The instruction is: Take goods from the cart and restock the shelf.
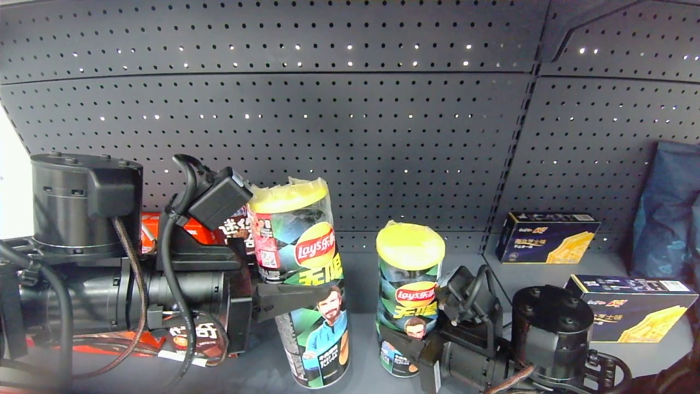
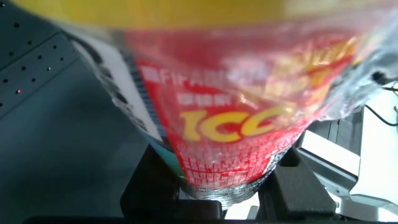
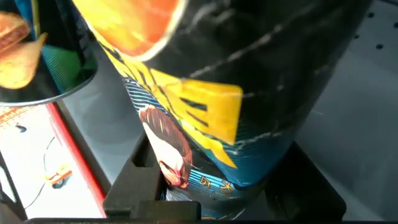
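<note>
The left gripper point(image 1: 295, 300) point(image 2: 224, 194) is clamping the middle of a tall cylindrical chip canister point(image 1: 298, 241) point(image 2: 236, 112) with a yellow plastic lid and a green-and-black printed wrap, with its dark fingers point(image 2: 149, 186) pressing on either side of the tube. This tall canister is leaning slightly over the grey metal shelf point(image 1: 358, 295), in front of the dark perforated back panel point(image 1: 383, 137). Whether its base is touching the shelf I cannot tell. Just beside it, on the robot's right, the right gripper point(image 1: 402, 342) point(image 3: 224, 194) is grasping the lower part of a second chip canister point(image 1: 410, 273) point(image 3: 249, 81) of the same look, which is standing upright. Farther right, a rear dark blue cardboard box point(image 1: 547, 238) and a front dark blue cardboard box point(image 1: 629, 306) are lying near a blue bag point(image 1: 670, 208). Red snack packets point(image 1: 150, 227) are lying behind the left arm.
</note>
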Tool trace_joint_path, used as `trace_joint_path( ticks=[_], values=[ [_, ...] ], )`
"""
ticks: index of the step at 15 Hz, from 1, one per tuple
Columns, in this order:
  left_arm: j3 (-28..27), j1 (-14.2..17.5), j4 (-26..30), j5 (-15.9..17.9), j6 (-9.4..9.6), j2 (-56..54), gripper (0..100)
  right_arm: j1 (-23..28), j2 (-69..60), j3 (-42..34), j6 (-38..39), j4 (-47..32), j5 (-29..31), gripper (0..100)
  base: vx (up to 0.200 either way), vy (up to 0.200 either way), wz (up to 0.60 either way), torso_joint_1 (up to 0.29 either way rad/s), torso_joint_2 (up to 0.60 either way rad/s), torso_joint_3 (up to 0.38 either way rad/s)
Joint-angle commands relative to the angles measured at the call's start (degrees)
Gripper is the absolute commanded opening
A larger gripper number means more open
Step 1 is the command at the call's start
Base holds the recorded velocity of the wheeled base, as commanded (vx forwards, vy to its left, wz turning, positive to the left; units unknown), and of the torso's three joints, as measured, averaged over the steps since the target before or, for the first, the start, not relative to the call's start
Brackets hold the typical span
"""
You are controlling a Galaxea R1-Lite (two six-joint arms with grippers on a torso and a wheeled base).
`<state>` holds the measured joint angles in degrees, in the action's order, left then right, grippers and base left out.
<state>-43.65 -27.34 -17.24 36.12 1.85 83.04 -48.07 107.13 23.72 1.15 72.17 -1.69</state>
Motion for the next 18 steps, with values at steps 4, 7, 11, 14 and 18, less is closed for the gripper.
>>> trace_joint_path(
  ticks=[4, 7, 11, 14, 18],
  values=[
    [-0.1, 0.0, 0.0, 0.0, -0.01, 0.1, 0, -1.5, 0.4, -0.5, 0.1, 0.2, 1.4, 0, 0.000, 0.000, 0.00, 0.000, 0.00, 0.000],
    [-0.1, 0.0, 0.0, 0.0, -0.01, 0.1, 0, -2.2, 0.4, -0.6, 1.1, 0.4, 2.1, 0, 0.000, 0.000, 0.00, 0.000, 0.00, 0.000],
    [-0.1, 0.0, 0.0, 0.1, -0.01, 0.1, 0, -2.2, 0.4, -1.5, 1.2, 0.5, 3.1, 100, 0.000, 0.000, 0.00, 0.000, 0.00, 0.000],
    [-0.1, 0.0, 0.0, 0.0, -0.01, 0.1, 0, -1.9, -0.1, -2.6, 1.1, 1.7, 3.2, 100, 0.000, 0.000, 0.00, 0.000, 0.00, 0.000],
    [0.0, 0.0, 0.0, 0.0, -0.01, 0.0, 0, -1.2, -5.4, -6.6, 1.1, 1.7, 3.2, 100, 0.000, 0.000, 0.00, 0.000, 0.00, 0.000]
  ],
)
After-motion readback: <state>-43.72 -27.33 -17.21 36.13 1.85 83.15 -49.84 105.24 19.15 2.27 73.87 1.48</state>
